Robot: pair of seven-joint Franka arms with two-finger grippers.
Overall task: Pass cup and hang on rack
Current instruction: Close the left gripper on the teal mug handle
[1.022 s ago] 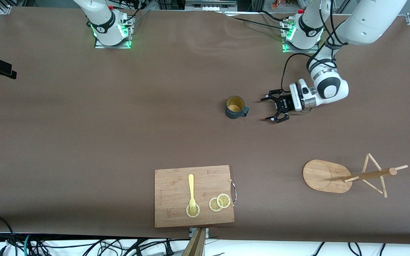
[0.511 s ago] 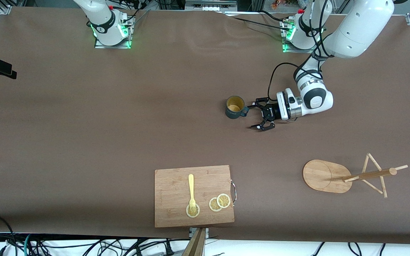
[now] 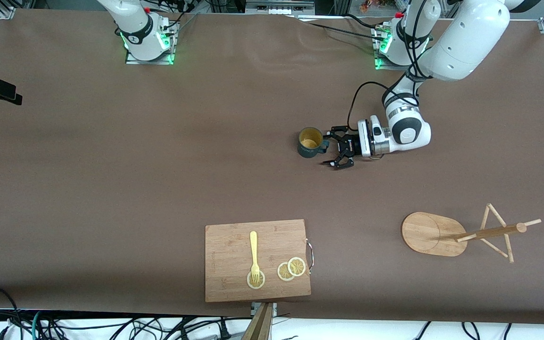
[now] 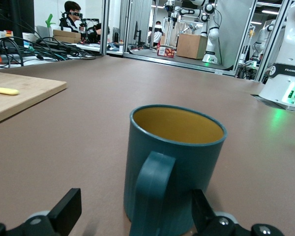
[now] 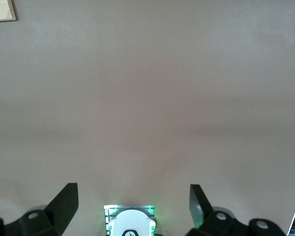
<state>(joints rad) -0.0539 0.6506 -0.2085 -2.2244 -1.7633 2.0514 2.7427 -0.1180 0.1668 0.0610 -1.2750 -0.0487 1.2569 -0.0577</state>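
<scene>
The dark teal cup stands upright mid-table, its handle pointing toward the left arm's end. My left gripper is low at the table and open, one finger on each side of the handle, not closed on it. In the left wrist view the cup fills the middle, its handle facing the left gripper. The bamboo rack stands nearer the front camera, toward the left arm's end. My right gripper is open and empty, high over the table, well away from its own base; it waits.
A bamboo cutting board lies near the table's front edge with a yellow fork and lemon slices on it. The board's corner shows in the left wrist view. The right arm's base stands at the back.
My left gripper has slid toward the cup from the left arm's end, staying open, and its fingers now straddle the handle. The cup has been nudged slightly; the rack has not moved.
</scene>
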